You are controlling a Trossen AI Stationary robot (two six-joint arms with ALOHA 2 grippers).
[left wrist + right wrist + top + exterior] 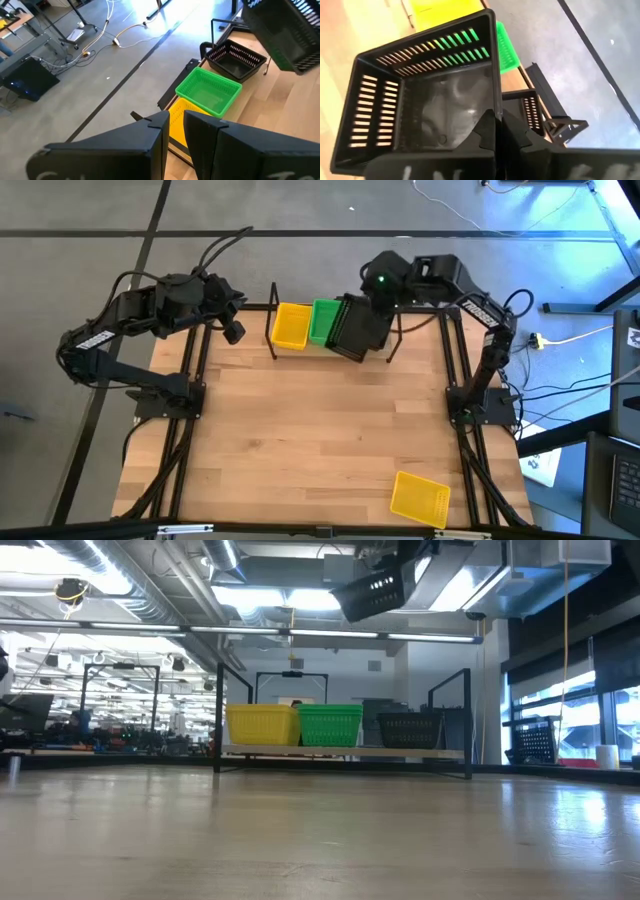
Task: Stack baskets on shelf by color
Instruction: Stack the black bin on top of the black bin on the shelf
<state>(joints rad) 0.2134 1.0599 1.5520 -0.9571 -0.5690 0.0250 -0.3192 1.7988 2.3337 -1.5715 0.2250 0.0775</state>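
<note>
**Black basket held in the air above the shelf**

The right tool [496,131] is closed on the rim of a black basket [358,326] and holds it tilted, high above the right part of the shelf [272,320]. In the low view this held basket hangs near the top of the picture, well apart from the board of the shelf.

The shelf stands at the far edge of the table [300,430], about in the middle of that edge. On its board three baskets stand in one row, seen best in the low view: a yellow basket [262,725] at the left end, a green basket [330,725] touching it in the middle, and another black basket [408,729] at the right end, a little apart from the green one.

One more yellow basket [420,499] lies alone near the front right corner of the table, well apart from the shelf.

The left tool [232,330] waits at the far left corner of the table, just beside the left end of the shelf. Its fingers [157,135] stand a little apart, with only a narrow gap, and hold nothing.
</note>
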